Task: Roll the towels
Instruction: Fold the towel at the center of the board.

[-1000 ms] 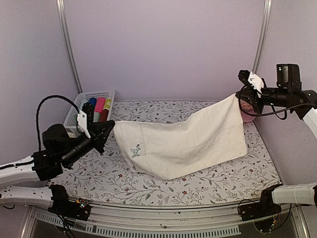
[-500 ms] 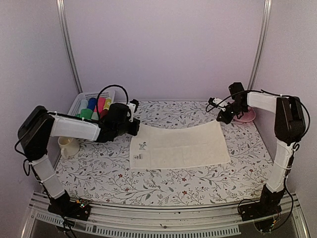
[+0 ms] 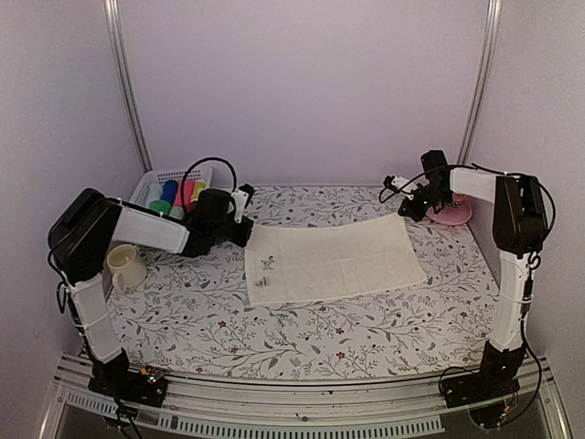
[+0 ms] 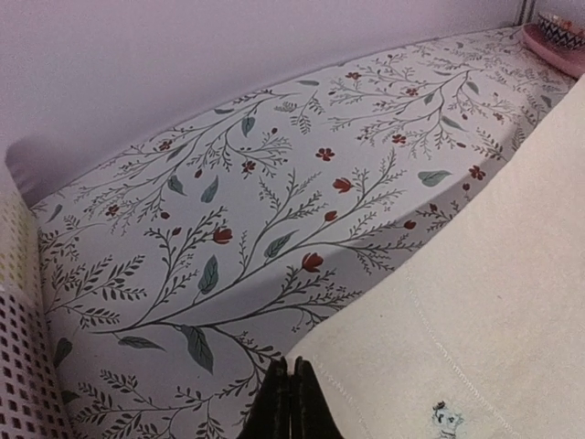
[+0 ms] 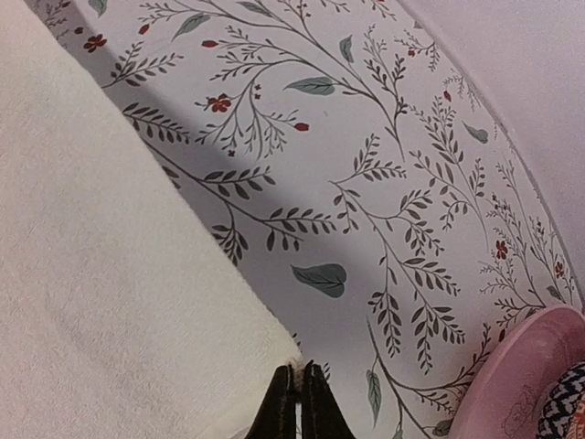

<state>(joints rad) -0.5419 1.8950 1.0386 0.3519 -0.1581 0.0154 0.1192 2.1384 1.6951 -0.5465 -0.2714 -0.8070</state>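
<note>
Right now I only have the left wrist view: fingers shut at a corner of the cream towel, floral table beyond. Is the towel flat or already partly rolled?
Observer: Flat. The top view shows the cream towel spread out as a full rectangle, with no roll started.
Operator: Where's the other arm?
Observer: The right gripper is closed on the towel's far right corner.
Operator: Anything near my arm that I can't see?
Observer: A cream mug stands left of the towel, close beside the upright link of the left arm.
</note>
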